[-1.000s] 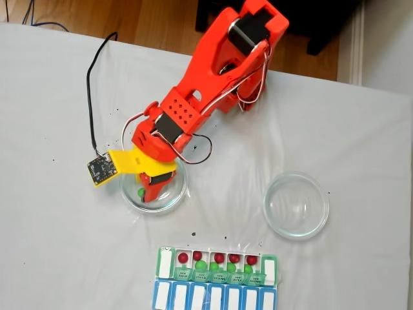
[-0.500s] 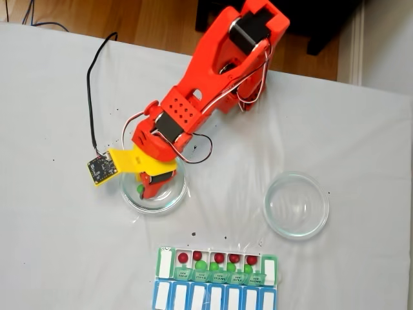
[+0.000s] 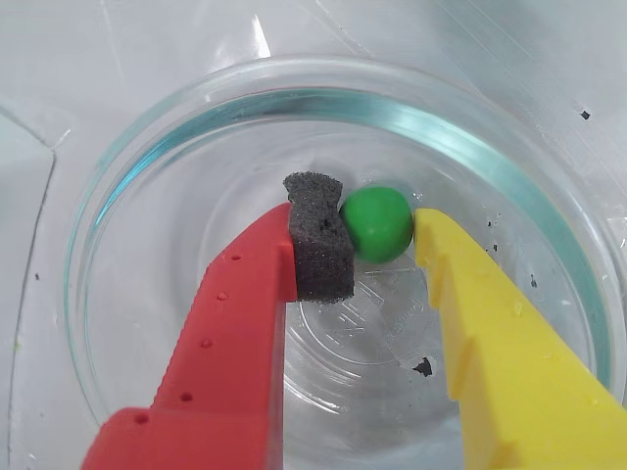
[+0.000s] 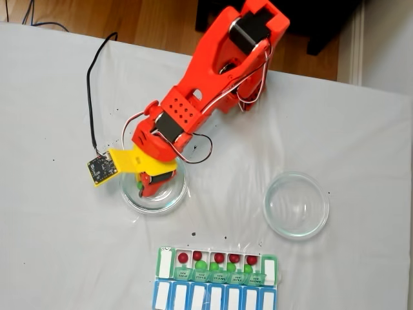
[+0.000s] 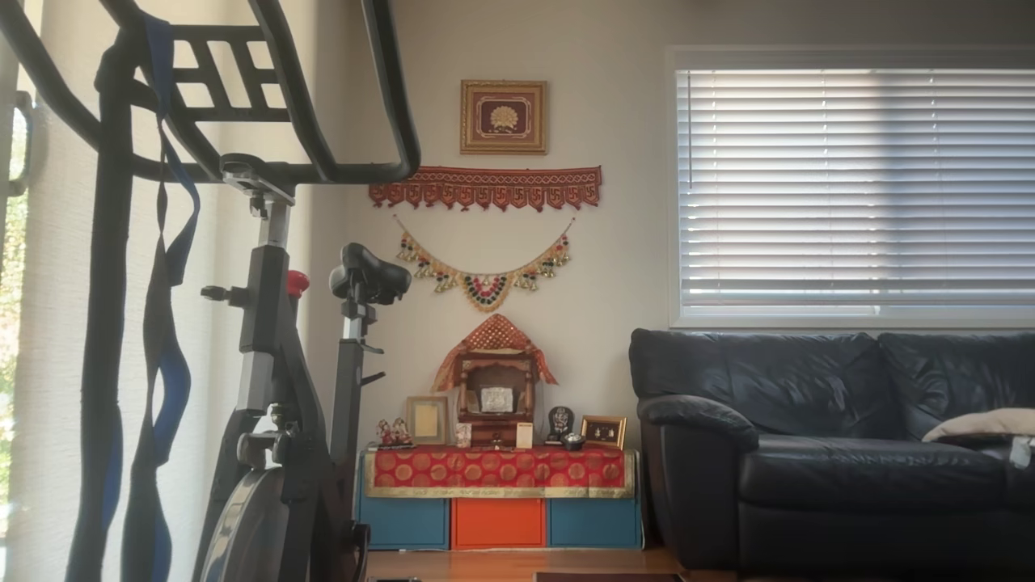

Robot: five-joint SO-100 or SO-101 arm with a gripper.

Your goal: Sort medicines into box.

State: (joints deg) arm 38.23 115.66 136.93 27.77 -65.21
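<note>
wrist view: gripper (image 3: 377, 235) narrowly parted, foam pad and yellow finger pinching green ball (image 3: 377, 223) in glass dish (image 3: 176, 117) | fixed view: pill organizer (image 4: 216, 279) at frame bottom

Clear glass dish (image 3: 147, 176), round, on pale surface. Contents: 1 green ball (image 3: 377, 223). Gripper (image 3: 372, 235) inside dish: red finger with dark foam pad (image 3: 318, 240) and yellow finger (image 3: 490, 333) flanking ball, both touching it.

Beige wall (image 5: 614, 242), black leather sofa (image 5: 833, 436), closed window blinds (image 5: 857, 186), exercise bike (image 5: 291, 388), wooden floor (image 5: 517, 562)
</note>
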